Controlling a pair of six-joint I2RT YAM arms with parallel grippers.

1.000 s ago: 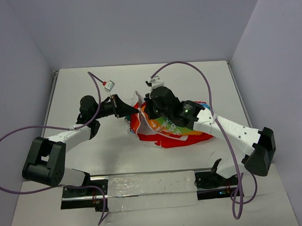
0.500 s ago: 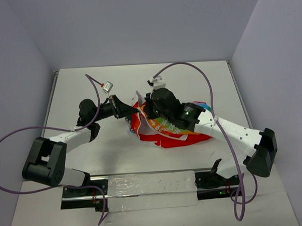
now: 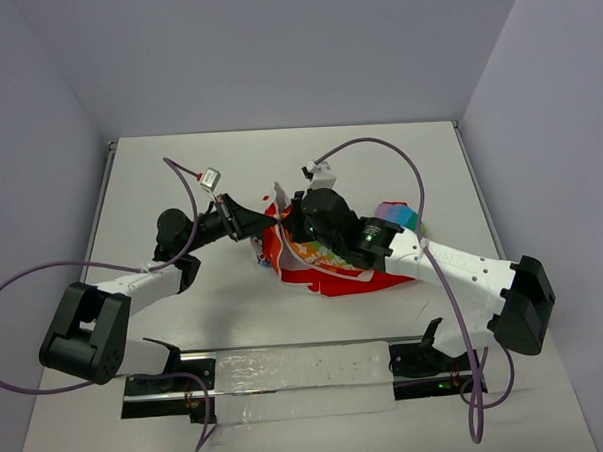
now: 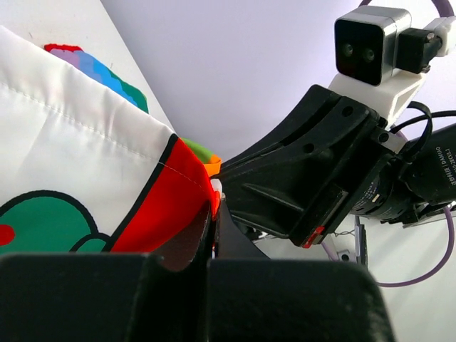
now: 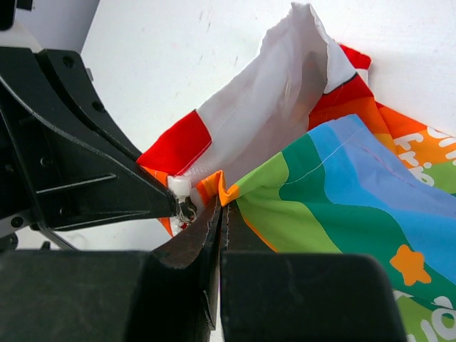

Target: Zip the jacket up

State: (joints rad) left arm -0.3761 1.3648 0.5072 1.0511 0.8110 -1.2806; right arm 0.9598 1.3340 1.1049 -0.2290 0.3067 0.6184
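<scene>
The jacket (image 3: 334,272), bunched on the desk (image 3: 278,157), is clamped at its edge by the left gripper (image 4: 213,221) and beside the slider (image 5: 187,209) by the right gripper (image 5: 219,214), so both edges are best kept taut

Jacket (image 3: 329,276) lies on table (image 3: 279,167), slightly right of centre. Left gripper (image 3: 269,222) and right gripper (image 3: 287,226) meet at its left edge, tips just beside each other.

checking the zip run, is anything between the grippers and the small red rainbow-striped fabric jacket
Nothing visible: the left gripper and right gripper each pinch an edge of the red rainbow-striped fabric jacket.
</scene>
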